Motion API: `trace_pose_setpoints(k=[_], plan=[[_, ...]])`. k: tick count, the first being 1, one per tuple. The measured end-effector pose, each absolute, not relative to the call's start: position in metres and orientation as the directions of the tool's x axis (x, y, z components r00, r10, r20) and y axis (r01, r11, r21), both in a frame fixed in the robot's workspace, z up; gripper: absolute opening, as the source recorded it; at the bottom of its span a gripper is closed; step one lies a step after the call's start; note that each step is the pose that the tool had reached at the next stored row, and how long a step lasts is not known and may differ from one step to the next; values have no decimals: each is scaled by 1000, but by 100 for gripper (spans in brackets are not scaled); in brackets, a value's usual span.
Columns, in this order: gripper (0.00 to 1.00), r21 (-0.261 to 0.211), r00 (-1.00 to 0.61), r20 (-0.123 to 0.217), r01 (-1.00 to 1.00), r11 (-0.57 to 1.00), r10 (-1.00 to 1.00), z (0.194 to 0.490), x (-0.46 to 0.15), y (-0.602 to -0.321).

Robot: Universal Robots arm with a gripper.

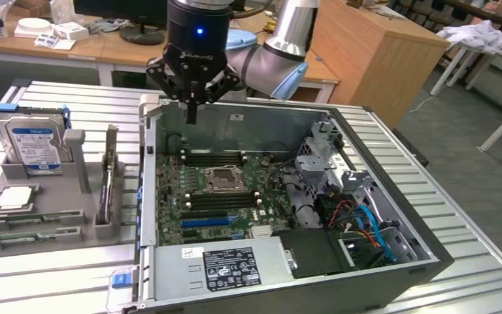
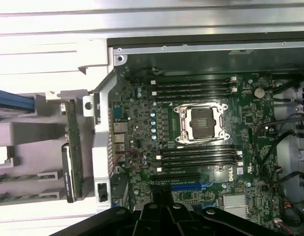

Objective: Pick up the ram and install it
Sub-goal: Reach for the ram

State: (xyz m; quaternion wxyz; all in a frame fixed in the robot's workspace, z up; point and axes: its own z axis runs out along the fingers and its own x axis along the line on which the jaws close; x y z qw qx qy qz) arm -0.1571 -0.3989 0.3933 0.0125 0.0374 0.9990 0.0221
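In the wrist view my own gripper (image 2: 164, 216) is a dark mass that covers the near edge of the board (image 2: 142, 123), so whatever lies under it is hidden. The same view cuts the grey holder (image 2: 39, 132) off at its edge. Only part of one ram (image 2: 21, 178) and part of the second ram (image 2: 19, 197) show there, pale and hard to make out. An upright card (image 2: 73, 142) stands in the holder just beside the case wall, and I cannot tell what kind of card it is.

In the exterior view the gripper (image 1: 191, 118) hangs over the far wall of the open case (image 1: 382, 261), its fingers pressed together and pinching nothing. The tip overlaps that wall in the picture, and I cannot tell whether it touches the metal or hovers above it.

Both rams stand on edge in the holder (image 1: 76, 163) on the surface (image 1: 50, 281), at the exterior view's left, outside the case. One ram (image 1: 31, 218) sits just behind the second ram (image 1: 23, 239), well apart from my gripper. Their slots in the holder hide their lower edges. Behind them sit a square chip (image 1: 16, 196) and a drive (image 1: 31, 145) standing upright.

Inside the case, the socket (image 1: 223, 175) lies between two banks of dark slots (image 1: 217, 157).
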Motion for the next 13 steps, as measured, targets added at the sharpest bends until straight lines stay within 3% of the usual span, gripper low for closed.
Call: trace_pose_setpoints(k=[13], plan=[[11,45,-997,-20,74,996,75,393,-185,-399]])
